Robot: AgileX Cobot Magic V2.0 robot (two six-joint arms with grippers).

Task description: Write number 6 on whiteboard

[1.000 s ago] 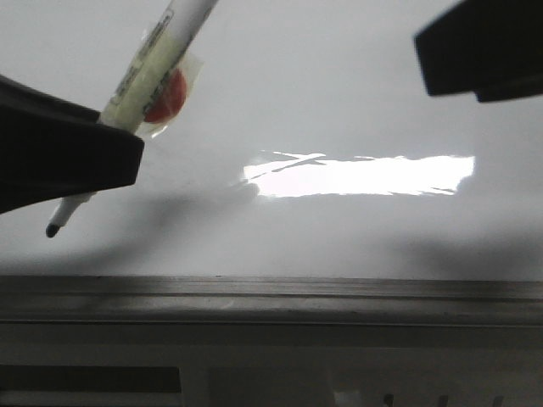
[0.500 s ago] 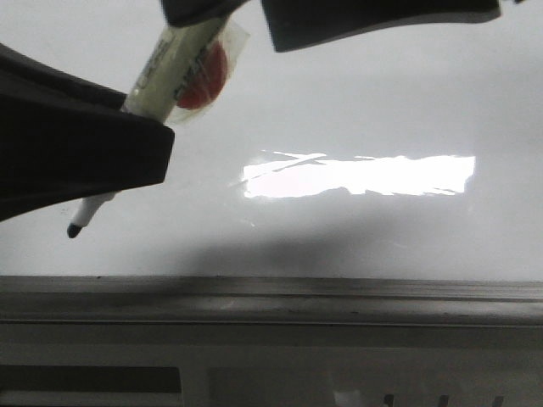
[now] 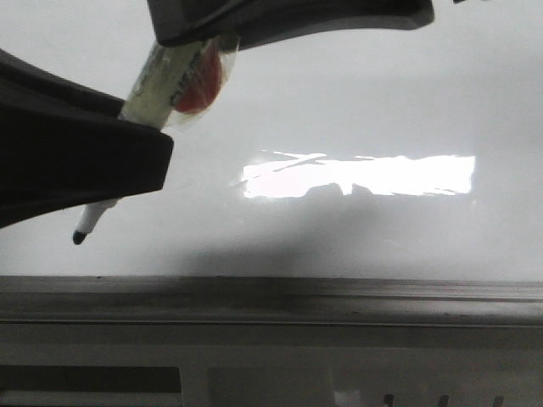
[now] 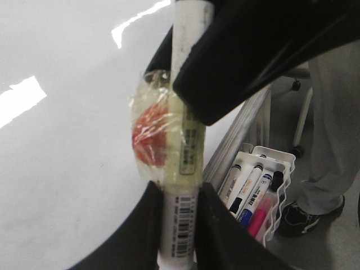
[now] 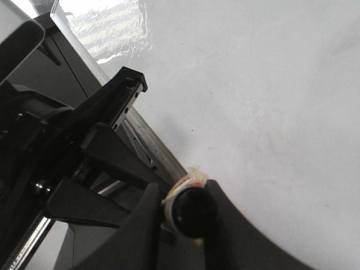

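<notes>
- Over the last sec the right pincer (image 3: 222, 38) came across from the upper right of the front view to the pen's (image 3: 165, 80) upper end; half a sec ago it was already over it, and by this moment it sat lower, closing round the back end.
- Right wrist view: its two fingers lay either side of the pen's black end cap (image 5: 193, 211), snug against it – looked clamped on the pen, though full contact was hard to confirm.
- Left pincer (image 4: 179, 216) was clamped on the pen lower down the barrel, near the barcode, below the taped red patch (image 4: 149, 138).
- Pen tip (image 3: 79, 238) shifted slightly toward the right and down; it hung near the board's (image 3: 382, 102) near edge on the left side, just above the metal rail (image 3: 339, 298). Couldn't tell if it touched the board.
- No 6 was on the board yet: only glare and faint smudges.
- Judgement: this looked like a two-arm hold or a hand-over of the pen, prep before any stroke; writing hadn't begun.
- A rack of spare pens (image 4: 256, 188) stood off the board's edge.
</notes>
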